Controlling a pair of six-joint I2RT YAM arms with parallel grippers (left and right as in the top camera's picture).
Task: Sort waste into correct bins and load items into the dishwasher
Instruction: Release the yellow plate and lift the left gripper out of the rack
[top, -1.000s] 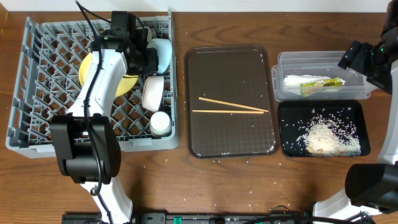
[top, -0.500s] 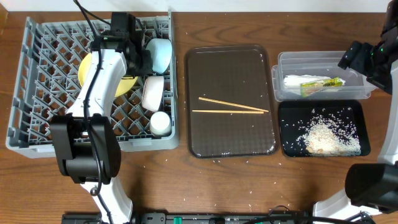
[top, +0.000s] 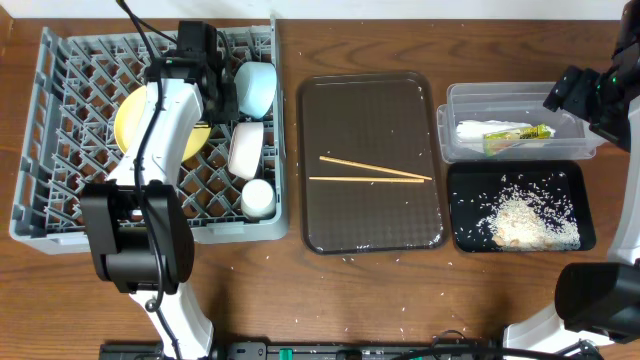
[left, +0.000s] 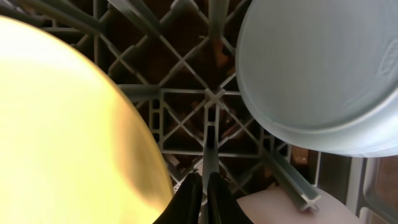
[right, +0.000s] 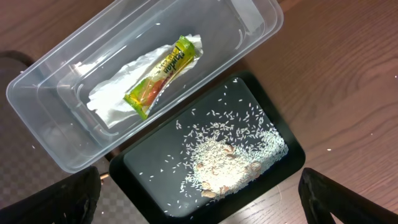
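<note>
Left arm rises from its base at the near edge of the dish rack (top: 60, 150) and stretches over the lattice toward the rack's far right corner, wrist camera facing straight down. Left gripper (left: 203, 190): dark fingertips drawn together with only a sliver between them, clamping nothing, hanging over a grey rib of the rack. Room there is tight, a narrow lane of bare lattice between the rim of the yellow plate (top: 130, 125), which leans among the pegs mid-rack, and the rim of the light blue bowl (top: 257, 88) by the rack's right wall. White bowl (top: 246, 150) and white cup (top: 258, 197) sit along that same wall, each nearer the rack's front. Bare pegs show across the rack's left half. Just right of the rack lies the brown serving tray (top: 372, 110) with the chopsticks (top: 370, 179) flat on it, meeting at the end away from the rack. Further right of the rack, the clear tub (right: 249, 25) holds the snack wrapper (right: 160, 74) on the white paper (right: 109, 102); the black tray (right: 143, 186) just beside it holds the rice (right: 227, 165). Right gripper (right: 199, 186) hovers above both, fingers spread wide, holding nothing.
</note>
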